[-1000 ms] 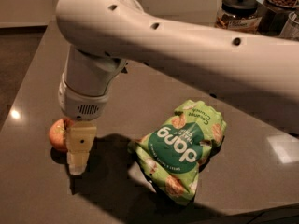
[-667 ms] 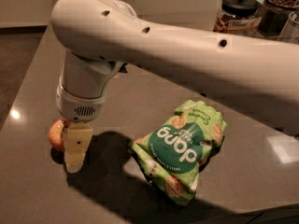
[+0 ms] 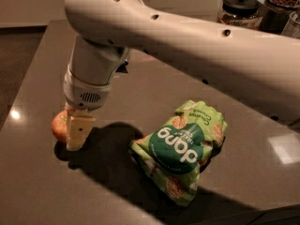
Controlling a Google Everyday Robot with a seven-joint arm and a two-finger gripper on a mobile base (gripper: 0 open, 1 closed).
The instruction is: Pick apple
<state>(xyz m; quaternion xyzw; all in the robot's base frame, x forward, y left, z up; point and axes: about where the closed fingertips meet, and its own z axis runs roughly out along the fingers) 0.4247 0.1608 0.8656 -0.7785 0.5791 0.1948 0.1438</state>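
The apple (image 3: 58, 124) is small, round and red-orange, at the left of the dark table (image 3: 37, 191). My gripper (image 3: 75, 134) hangs from the big white arm (image 3: 187, 36) and is right at the apple, its cream tip covering the apple's right side. I cannot tell whether the apple rests on the table or is just off it. A dark shadow lies under and to the right of it.
A green snack bag (image 3: 180, 149) lies crumpled to the right of the apple, about a hand's width away. Dark-lidded jars (image 3: 241, 8) stand at the far right back. The table's left edge runs close to the apple.
The gripper and the apple both sit a little higher in the view than before. The arm's upper part has shifted. The green bag has not moved.
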